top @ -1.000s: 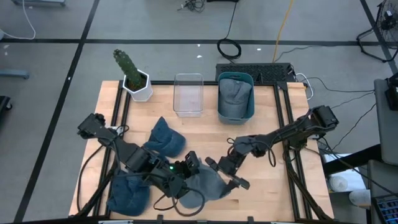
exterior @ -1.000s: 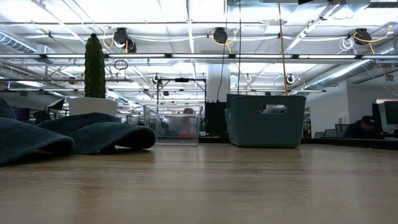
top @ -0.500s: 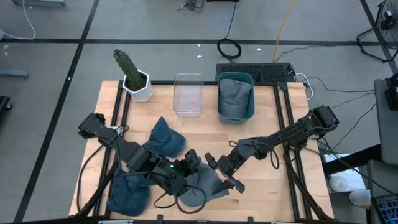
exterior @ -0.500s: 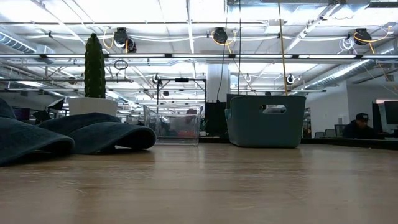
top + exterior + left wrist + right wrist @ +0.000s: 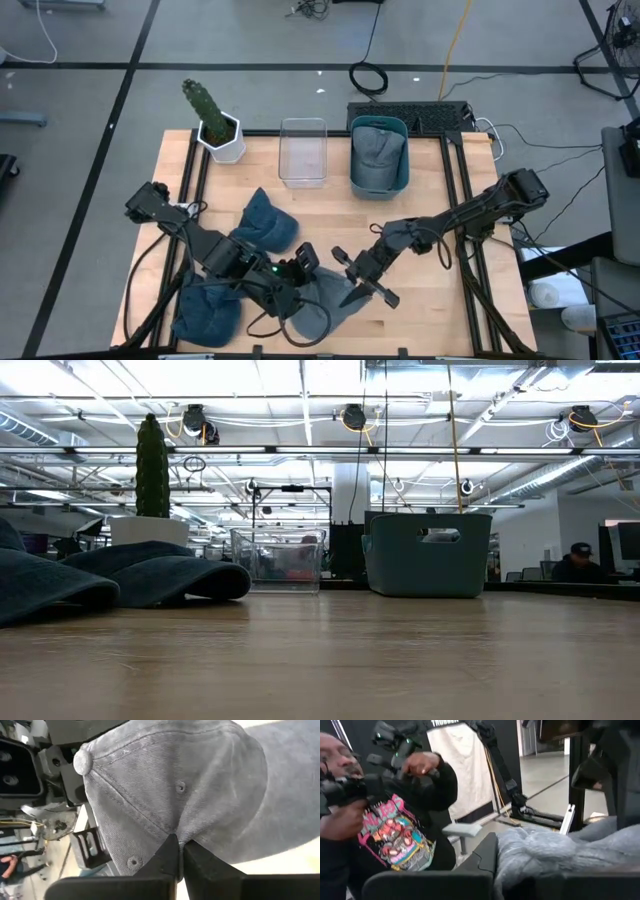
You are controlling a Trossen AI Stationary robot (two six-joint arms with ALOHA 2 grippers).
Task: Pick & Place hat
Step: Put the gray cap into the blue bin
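A grey cap (image 5: 322, 302) is held up in the air near the table's near edge, between my two grippers. My left gripper (image 5: 304, 274) is shut on its crown (image 5: 165, 785). My right gripper (image 5: 352, 290) comes from the right and is shut on the cap's right side (image 5: 555, 855). Two blue caps rest on the table, one (image 5: 266, 226) behind the left arm and one (image 5: 206, 312) at the near left corner. Another cap lies in the teal bin (image 5: 379, 178) at the far edge. The low view shows neither gripper. My left gripper pinches a small fold of the crown cloth (image 5: 178, 836) between its two fingertips, below the top button (image 5: 82, 762), coming from the cap's left. My right gripper holds bunched grey cloth (image 5: 520, 851) beside one finger (image 5: 486, 856). The cloth covers the other finger, and which part of the cap this is does not show.
A clear plastic box (image 5: 303, 152) stands left of the teal bin. A potted cactus (image 5: 214, 124) stands at the far left corner. Bare wood (image 5: 440, 300) lies at the near right. A person in a black printed shirt (image 5: 395, 830) stands beyond the table.
My right gripper has shifted a little and turned at the cap's right side. The cap's right part is still spread much as before. My left gripper has kept its hold.
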